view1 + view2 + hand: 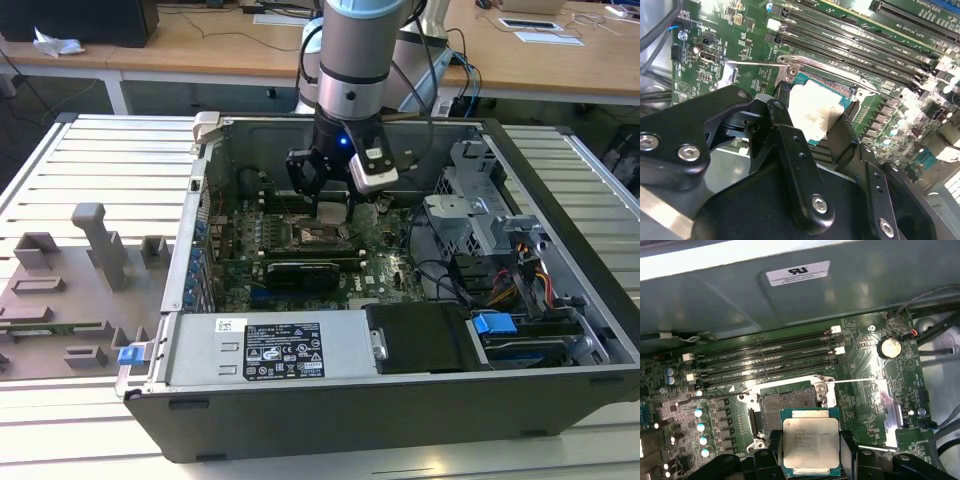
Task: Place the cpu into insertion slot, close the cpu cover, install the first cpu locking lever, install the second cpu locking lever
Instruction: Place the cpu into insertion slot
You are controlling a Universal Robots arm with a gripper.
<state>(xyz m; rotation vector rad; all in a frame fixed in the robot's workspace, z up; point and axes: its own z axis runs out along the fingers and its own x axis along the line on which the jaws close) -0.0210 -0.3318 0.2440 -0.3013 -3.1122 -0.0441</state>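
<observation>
While the gripper point(811, 452) clamps the cpu point(810, 437) by two opposite edges just above the insertion slot point(789, 401), it looks light, stiff and fragile, best held by its thin rim.

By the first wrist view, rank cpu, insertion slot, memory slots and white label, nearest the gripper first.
1. cpu: in its grasp.
2. insertion slot: just beyond it.
3. memory slots: behind that slot.
4. white label: on the case wall, farthest.
</observation>
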